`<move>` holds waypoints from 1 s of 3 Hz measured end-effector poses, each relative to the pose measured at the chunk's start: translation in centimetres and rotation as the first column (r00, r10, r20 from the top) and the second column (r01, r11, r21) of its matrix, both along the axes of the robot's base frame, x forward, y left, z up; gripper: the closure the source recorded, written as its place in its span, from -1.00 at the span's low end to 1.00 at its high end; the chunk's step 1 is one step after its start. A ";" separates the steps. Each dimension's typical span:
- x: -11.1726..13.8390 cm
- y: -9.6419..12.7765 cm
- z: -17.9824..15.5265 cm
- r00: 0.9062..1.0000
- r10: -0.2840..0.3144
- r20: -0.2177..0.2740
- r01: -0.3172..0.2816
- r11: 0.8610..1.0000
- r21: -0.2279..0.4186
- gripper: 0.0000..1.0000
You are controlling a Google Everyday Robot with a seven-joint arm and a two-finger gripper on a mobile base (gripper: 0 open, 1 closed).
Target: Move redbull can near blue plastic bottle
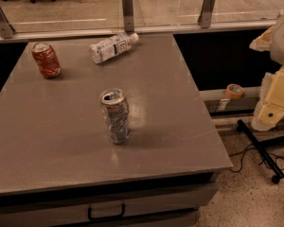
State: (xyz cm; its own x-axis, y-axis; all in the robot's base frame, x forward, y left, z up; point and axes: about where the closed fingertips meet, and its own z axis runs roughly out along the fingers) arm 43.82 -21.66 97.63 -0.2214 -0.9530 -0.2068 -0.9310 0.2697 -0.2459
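The redbull can (115, 116) stands upright near the middle of the grey table (47, 141). It is silver and blue and dented, and its top faces up. The blue plastic bottle (112, 47) lies on its side at the back of the table, with its white cap pointing right. My gripper (270, 109) hangs at the far right of the view, off the table's right edge. It is well away from the can and holds nothing that I can see.
A red soda can (46, 59) stands at the back left of the table. A glass railing with metal posts (128, 6) runs behind the table. A roll of tape (234, 90) lies on a ledge to the right. A black stand and cables (260, 150) are on the floor.
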 end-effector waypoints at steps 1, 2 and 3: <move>0.0 0.2 0.2 1.000 0.005 0.012 -0.005 1.000 0.004 -1.00; 0.2 1.2 -1.0 0.999 0.039 0.032 -0.042 0.995 0.091 -1.00; 1.4 3.0 -4.2 0.989 0.117 0.086 -0.135 0.960 0.247 -1.00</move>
State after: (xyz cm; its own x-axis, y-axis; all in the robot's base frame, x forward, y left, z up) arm 45.21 -18.66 93.47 -0.0795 -0.8874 -0.4542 -0.9442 0.2131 -0.2511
